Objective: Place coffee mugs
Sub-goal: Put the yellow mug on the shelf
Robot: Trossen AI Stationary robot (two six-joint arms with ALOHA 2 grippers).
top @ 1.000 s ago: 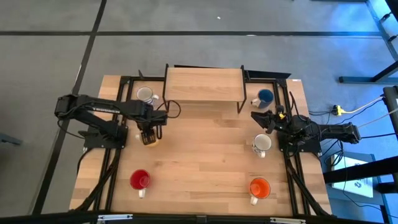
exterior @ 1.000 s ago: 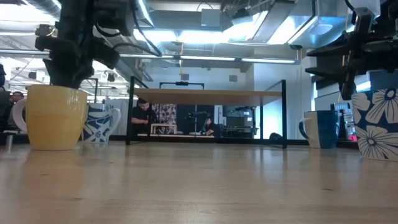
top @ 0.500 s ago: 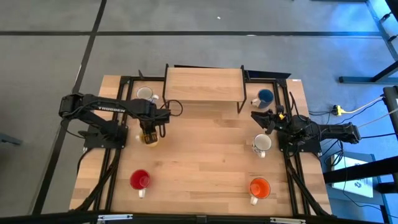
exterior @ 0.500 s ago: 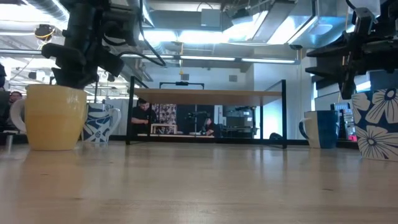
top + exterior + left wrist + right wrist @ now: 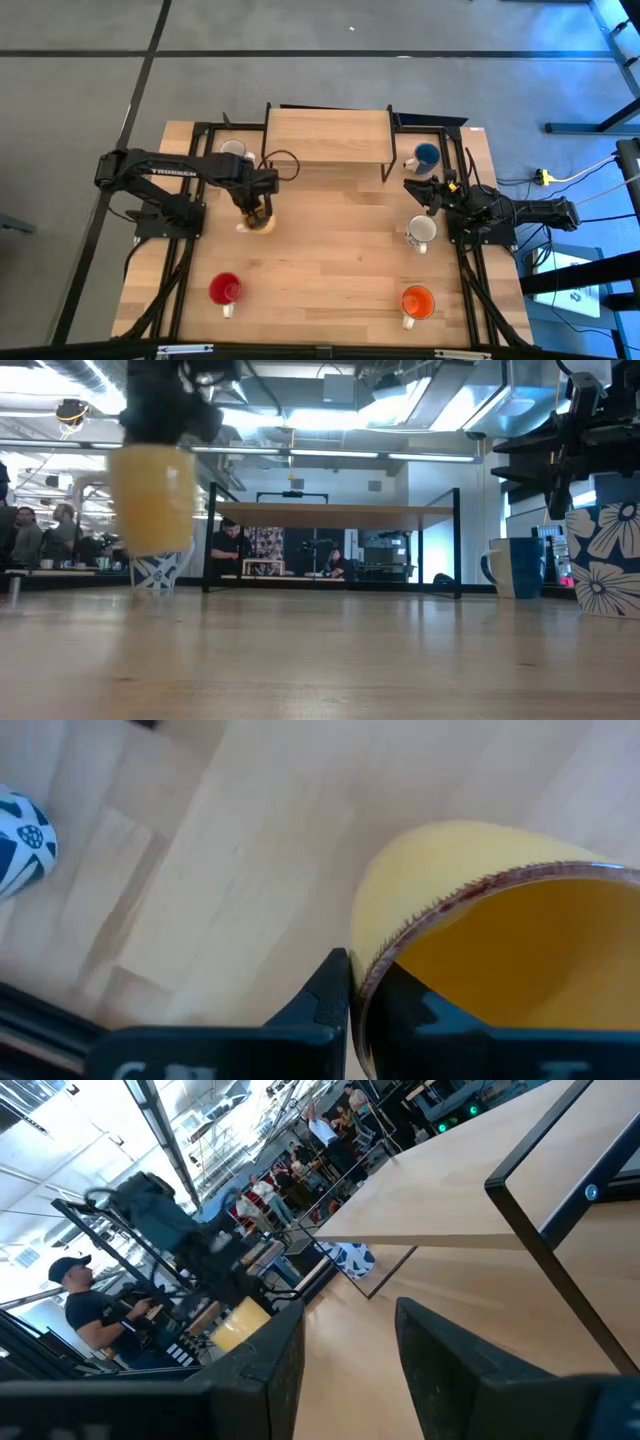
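Low view shows the yellow mug (image 5: pixel 152 495) lifted clear of the tabletop (image 5: pixel 320 655), its rim clenched in the left gripper (image 5: pixel 257 208) jaws. Right gripper (image 5: pixel 428 190) jaws stand parted and empty, between the dark blue mug (image 5: pixel 426 156) and the patterned mug (image 5: pixel 421 231). I judge the task only begun; no mug seems placed yet.

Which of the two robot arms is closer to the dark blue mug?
The right one. The right gripper sits just in front of the dark blue mug, while the left gripper is far across the table, holding the yellow mug.
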